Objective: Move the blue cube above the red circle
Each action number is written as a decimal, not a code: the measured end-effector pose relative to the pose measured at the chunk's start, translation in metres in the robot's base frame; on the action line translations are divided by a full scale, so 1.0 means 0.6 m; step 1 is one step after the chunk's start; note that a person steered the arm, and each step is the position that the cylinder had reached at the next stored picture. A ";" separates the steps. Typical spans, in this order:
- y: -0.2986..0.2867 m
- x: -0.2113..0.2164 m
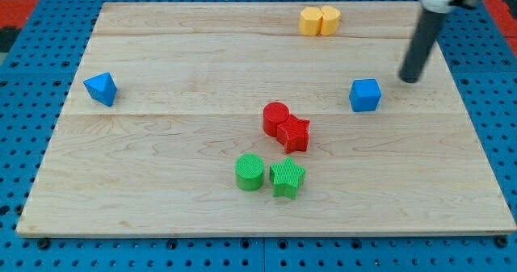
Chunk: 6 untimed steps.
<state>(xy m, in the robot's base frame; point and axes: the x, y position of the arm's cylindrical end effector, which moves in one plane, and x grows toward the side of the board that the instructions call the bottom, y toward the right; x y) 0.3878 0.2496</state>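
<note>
The blue cube [365, 95] sits right of the board's centre. The red circle [275, 117] lies near the centre, touching a red star [294, 134] at its lower right. The cube is to the right of the red circle and slightly higher in the view. My tip [411, 79] is at the end of the dark rod, up and to the right of the blue cube, a short gap away and not touching it.
A blue triangular block [101, 88] sits at the left. A yellow hexagon [311, 21] and another yellow block [329, 19] touch at the top. A green circle [250, 173] and a green star [287, 178] lie below the red pair. The wooden board [161, 183] is edged by blue pegboard.
</note>
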 end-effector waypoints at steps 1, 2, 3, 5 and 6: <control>-0.100 0.020; -0.250 0.011; -0.225 0.008; -0.233 0.071; -0.373 0.071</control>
